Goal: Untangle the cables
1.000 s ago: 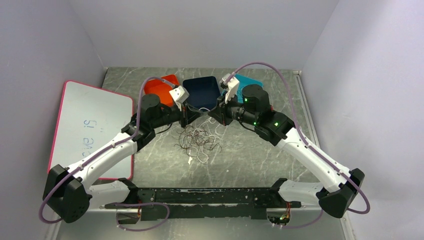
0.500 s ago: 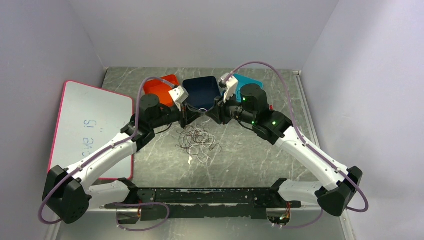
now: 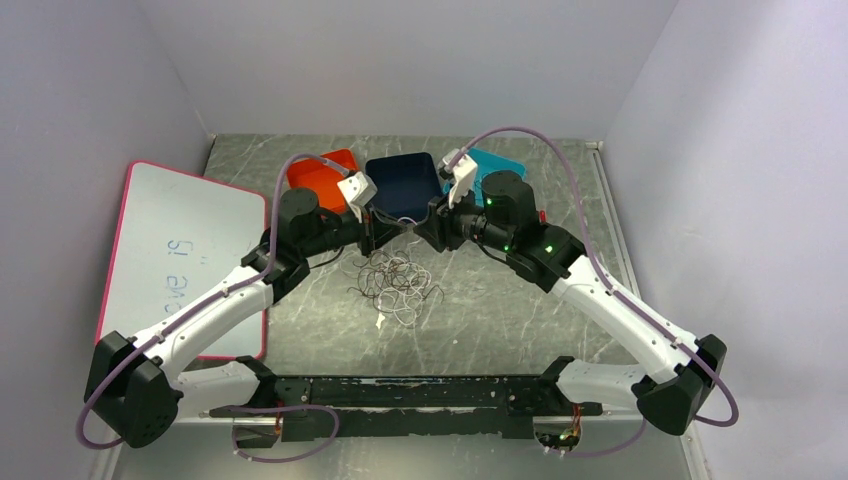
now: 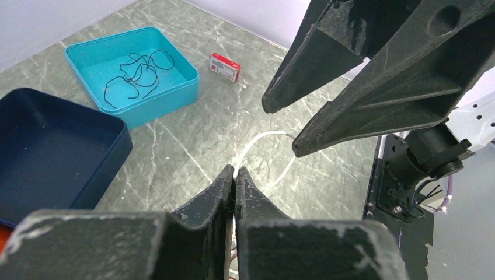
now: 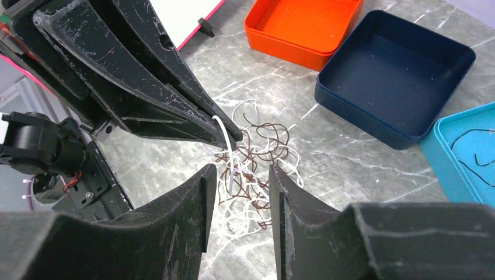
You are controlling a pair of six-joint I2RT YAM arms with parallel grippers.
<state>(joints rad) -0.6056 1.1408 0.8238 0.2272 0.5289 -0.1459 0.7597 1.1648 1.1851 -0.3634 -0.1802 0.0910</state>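
Centre of the tabletop [image 3: 520, 310]: the cables [image 3: 395, 282], a loose heap of brownish-red and white loops, lie just in front of three trays. The left hand [image 4: 235, 175], fingers pressed together, pinches a white cable [image 4: 265, 134] that trails down toward the heap. The right hand [image 5: 241, 170] faces it with fingers spread, gripping nothing.

Handling, as judged: each strand is very light, thin and limp, with no stiffness to push against. It is likely to slip from a loose pinch, or to drag neighbouring loops along when lifted. The best hold is probably a free run or an end clear of the crossings, taken close to the other hand's pinch, so the strand can be drawn out between the two.

Containers: the teal tray [image 4: 169, 99] holds one black cable [image 4: 137, 70] in curls. The navy tray [image 5: 373, 111] and orange tray [image 5: 292, 44] show bare floors.
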